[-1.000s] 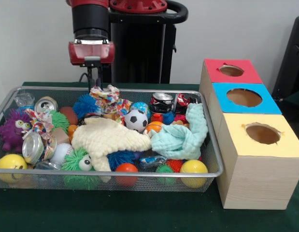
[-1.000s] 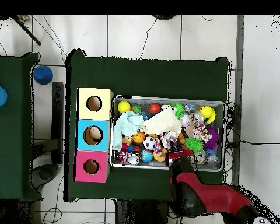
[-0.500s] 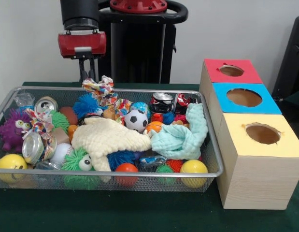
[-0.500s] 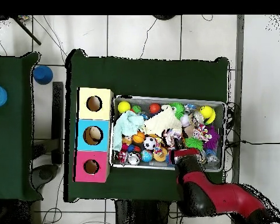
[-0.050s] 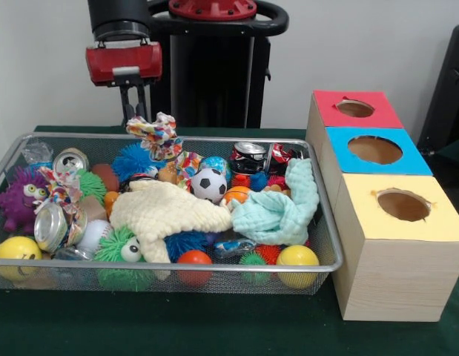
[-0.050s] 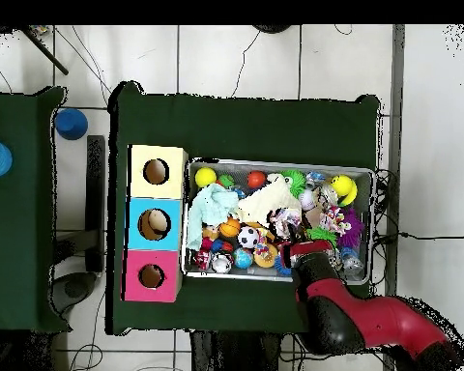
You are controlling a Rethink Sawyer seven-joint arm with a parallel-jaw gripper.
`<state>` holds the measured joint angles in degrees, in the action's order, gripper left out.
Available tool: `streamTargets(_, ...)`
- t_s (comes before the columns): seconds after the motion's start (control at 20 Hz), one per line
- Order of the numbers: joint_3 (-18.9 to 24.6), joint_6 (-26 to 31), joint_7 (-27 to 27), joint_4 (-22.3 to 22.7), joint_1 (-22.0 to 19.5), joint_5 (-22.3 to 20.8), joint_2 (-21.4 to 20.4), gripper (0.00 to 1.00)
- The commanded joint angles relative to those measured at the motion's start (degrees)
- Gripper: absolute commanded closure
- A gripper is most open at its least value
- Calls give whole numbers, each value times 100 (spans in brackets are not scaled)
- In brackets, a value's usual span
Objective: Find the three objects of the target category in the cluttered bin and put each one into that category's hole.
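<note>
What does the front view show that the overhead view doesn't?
Only the front view shows the hand above the bin's far rim with a multicoloured rag toy hanging at its tips. Only the overhead view shows the blue cup on the floor beside the table. Both show the bin, the cream cloth and three boxes.

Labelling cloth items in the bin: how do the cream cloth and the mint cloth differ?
The cream cloth is pale yellow-white; the mint cloth is light green. The cream cloth lies spread across the bin's middle; the mint cloth is bunched at the end nearest the boxes, one part reaching up toward the far rim. The cream cloth covers more area. Both share a nubbly weave and lie on other toys.
</note>
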<state>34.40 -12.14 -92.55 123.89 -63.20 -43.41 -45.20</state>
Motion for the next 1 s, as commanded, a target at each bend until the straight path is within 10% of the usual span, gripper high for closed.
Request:
streamTargets(0.05,882,1279,-401,427,-337,323,-294,100)
streamTargets(0.55,1128,2475,45,1176,-1012,953,-661,100)
streamTargets(1.0,886,2495,-70,1465,-1101,676,-785,100)
